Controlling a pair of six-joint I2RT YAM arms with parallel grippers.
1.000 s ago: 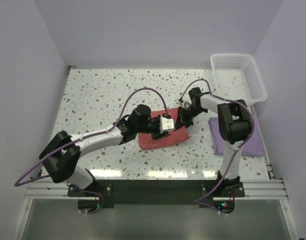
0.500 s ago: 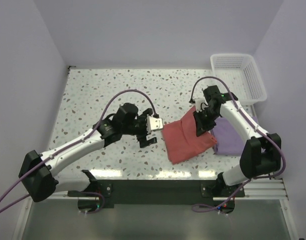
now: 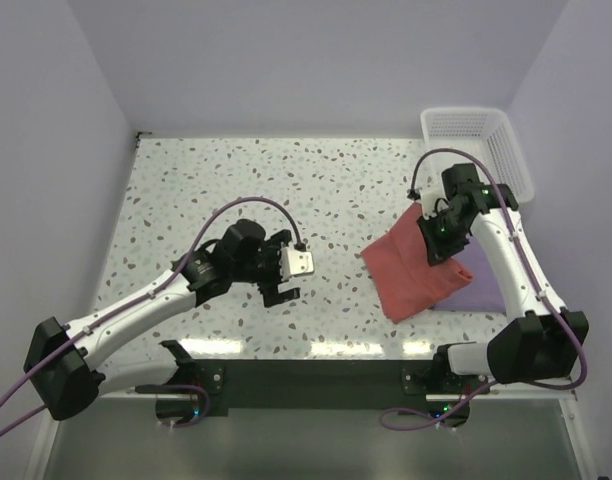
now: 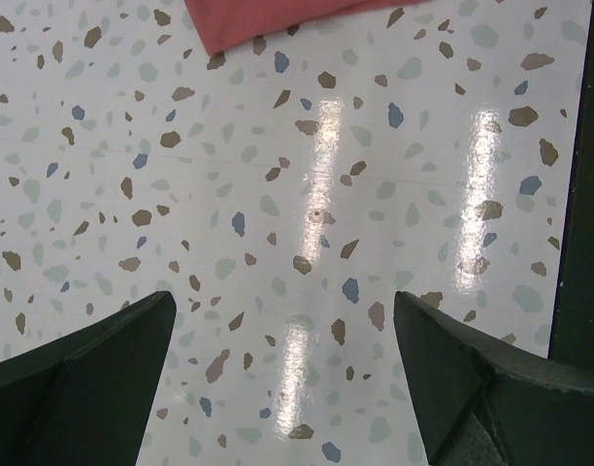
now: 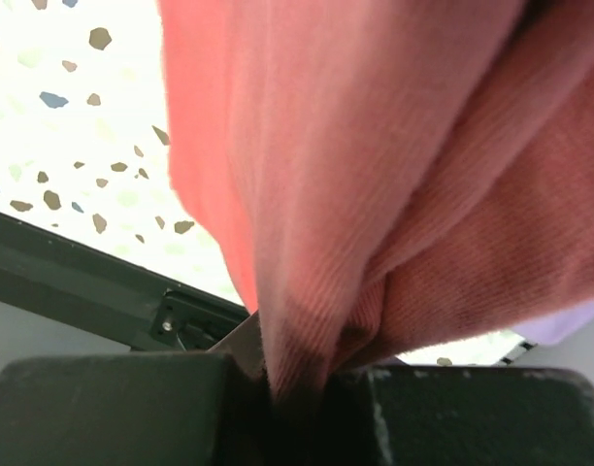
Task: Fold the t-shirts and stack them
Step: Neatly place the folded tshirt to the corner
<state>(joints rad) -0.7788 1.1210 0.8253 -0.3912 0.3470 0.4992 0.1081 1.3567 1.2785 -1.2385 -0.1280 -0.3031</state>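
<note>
At the right of the surface [image 3: 236, 190], right jaws pinch the folded salmon t-shirt [image 3: 406, 275], hanging partly over the lavender t-shirt [image 3: 483, 288] (left jaws spread, empty); that bunched edge-grip could let it unfold on release.

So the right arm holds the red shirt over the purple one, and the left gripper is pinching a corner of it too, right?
Not the left one. The left gripper is open and holds nothing, above the speckled table and apart from the red shirt, as the left wrist view shows. The right gripper alone holds it, partly over the purple shirt.
</note>
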